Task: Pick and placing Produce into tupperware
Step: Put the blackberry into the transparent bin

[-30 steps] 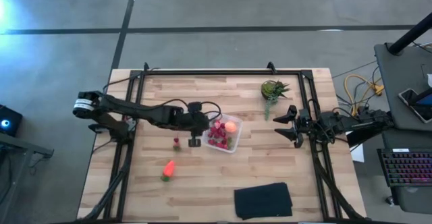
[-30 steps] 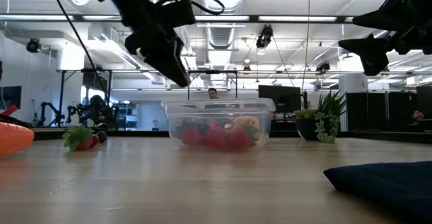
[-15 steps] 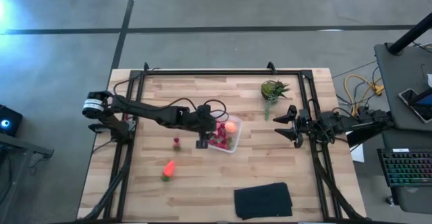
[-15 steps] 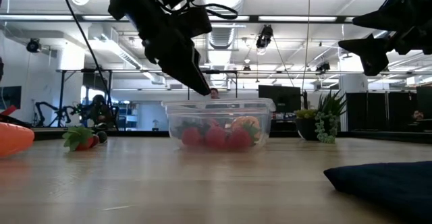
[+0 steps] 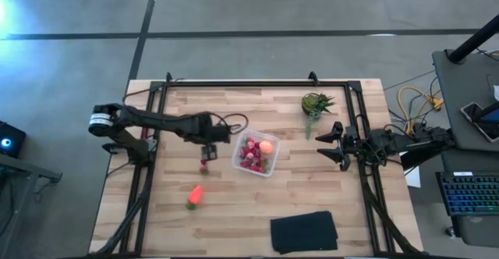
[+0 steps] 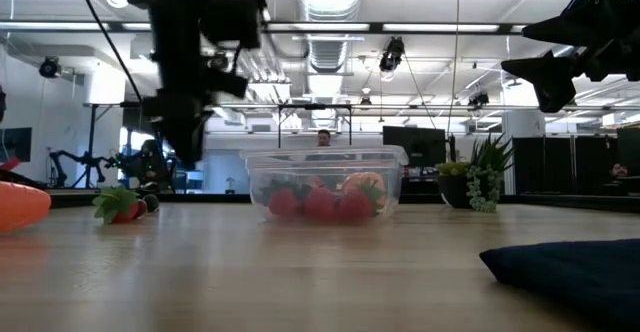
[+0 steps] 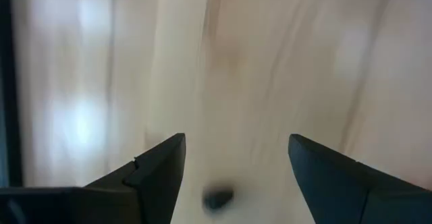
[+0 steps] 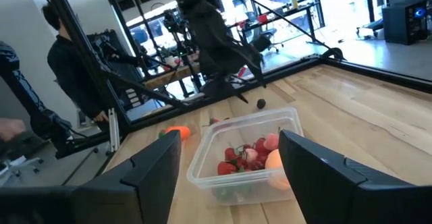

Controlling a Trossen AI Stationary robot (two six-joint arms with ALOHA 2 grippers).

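The tupperware [image 5: 256, 156] [image 6: 325, 184] [image 8: 246, 160] stands near the table's middle and holds several red berries and a round orange fruit [image 5: 267, 146]. One red berry with a green leaf [image 5: 204, 165] [image 6: 120, 205] lies on the wood to its left. The orange carrot-like piece [image 5: 194, 196] [image 8: 177, 133] lies nearer the front. My left gripper [image 5: 208, 151] [image 7: 233, 163] hangs open above the table, just beyond the loose berry and left of the tupperware, with nothing between its fingers. My right gripper [image 5: 331, 143] [image 8: 229, 163] waits open, raised, to the tupperware's right.
A small spiky green plant [image 5: 316, 103] stands at the back right. A flat black cloth [image 5: 304, 232] lies at the front right. A black frame [image 5: 257, 82] runs along the table's edges. A person [image 8: 61, 62] stands beyond the table's left side.
My left gripper first went right, to the tupperware's left rim, then drew back toward the table's left edge and a little toward the far edge. It now points more steeply down than before.
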